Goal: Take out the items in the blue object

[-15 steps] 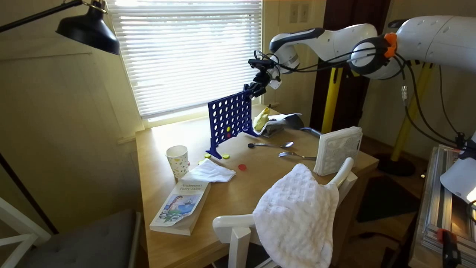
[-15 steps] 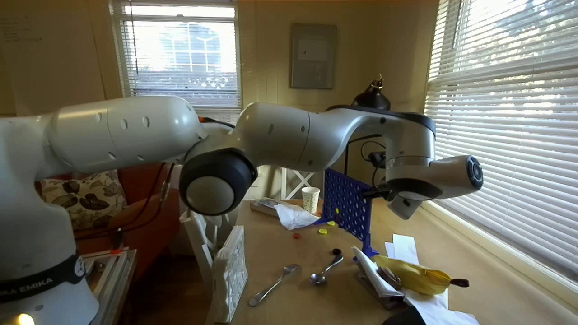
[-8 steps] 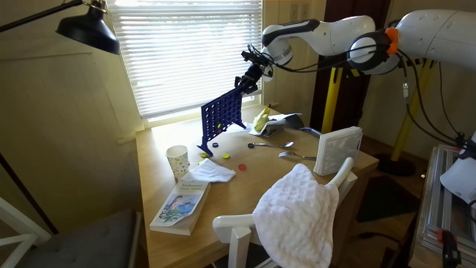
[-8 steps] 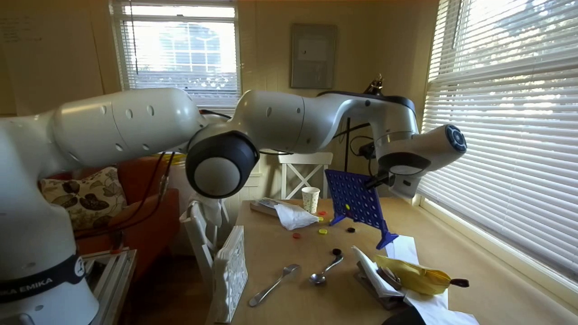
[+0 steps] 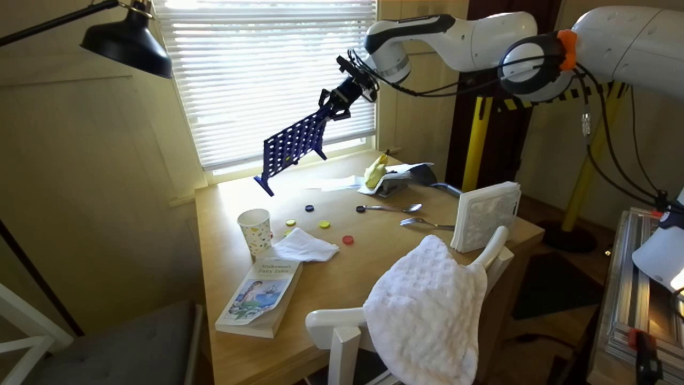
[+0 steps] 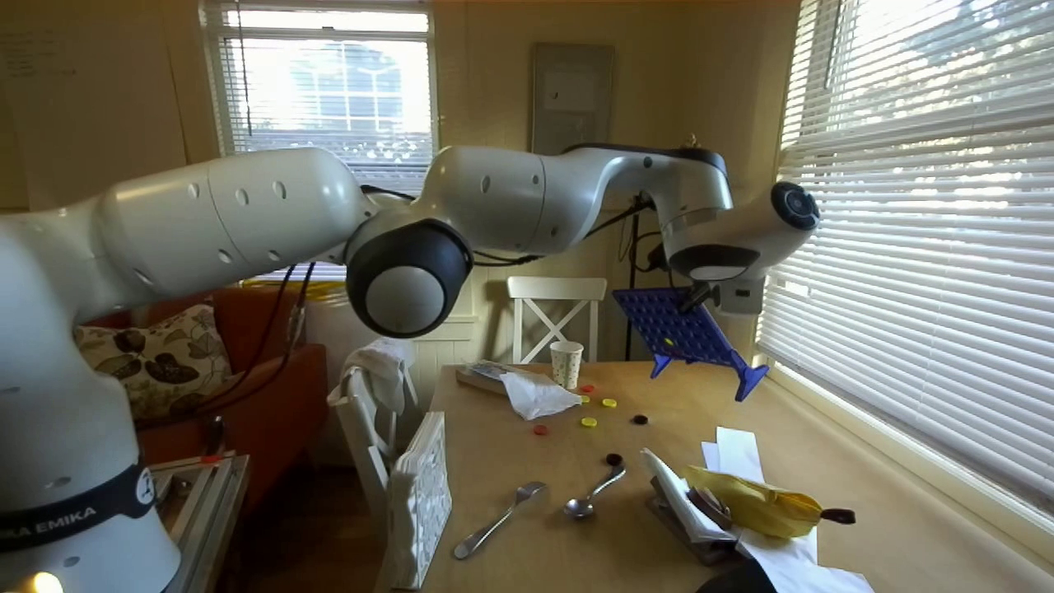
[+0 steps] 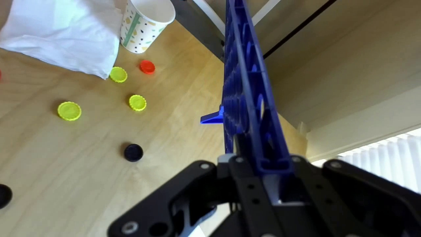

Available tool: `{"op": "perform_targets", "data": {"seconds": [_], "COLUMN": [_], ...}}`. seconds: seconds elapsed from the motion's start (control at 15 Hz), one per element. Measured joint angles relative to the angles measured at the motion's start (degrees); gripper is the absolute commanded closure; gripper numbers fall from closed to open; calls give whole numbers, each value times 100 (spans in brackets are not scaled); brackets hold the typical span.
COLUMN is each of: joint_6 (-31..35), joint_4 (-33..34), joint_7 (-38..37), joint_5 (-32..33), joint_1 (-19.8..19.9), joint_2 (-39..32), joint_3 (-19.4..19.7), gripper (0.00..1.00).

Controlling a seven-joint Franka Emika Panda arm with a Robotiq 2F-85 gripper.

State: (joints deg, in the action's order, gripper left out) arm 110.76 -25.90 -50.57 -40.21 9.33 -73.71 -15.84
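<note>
My gripper [image 5: 327, 111] is shut on the top end of the blue grid board [image 5: 299, 140]. The grid hangs tilted above the table in both exterior views. In the wrist view the gripper [image 7: 264, 158] has its fingers on both sides of the grid [image 7: 241, 65], seen along its open top slot. A yellow disc [image 6: 669, 342] shows in the grid; I cannot tell whether others are inside. On the table lie several loose discs: yellow discs [image 7: 69, 111], a red disc [image 7: 147, 66], another red disc [image 5: 348, 240] and black discs [image 7: 133, 152].
A paper cup [image 5: 254, 232], a white napkin [image 5: 305, 247] and a book [image 5: 260, 299] are at the table's left. A spoon [image 6: 580, 508], a fork [image 6: 502, 520], a napkin holder [image 6: 422, 502] and a yellow pouch [image 6: 762, 504] stand or lie nearby. Window blinds [image 5: 267, 80] are behind the grid.
My gripper has risen with the grid, lifting it from the tabletop, moving it left in an exterior view and tilting it. A black disc near its former place has come into view.
</note>
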Motion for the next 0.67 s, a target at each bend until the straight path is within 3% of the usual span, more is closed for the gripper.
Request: {"op": "perform_targets", "data": {"seconds": [0.27, 0.67], "joint_6": [680, 1352], "joint_4": [-3, -15], "joint_7": [-192, -1617], "joint_5": [484, 1843], "joint_1": [-252, -744], "joint_2": [278, 458], "joint_3": [307, 1087], "gripper": [96, 96]}}
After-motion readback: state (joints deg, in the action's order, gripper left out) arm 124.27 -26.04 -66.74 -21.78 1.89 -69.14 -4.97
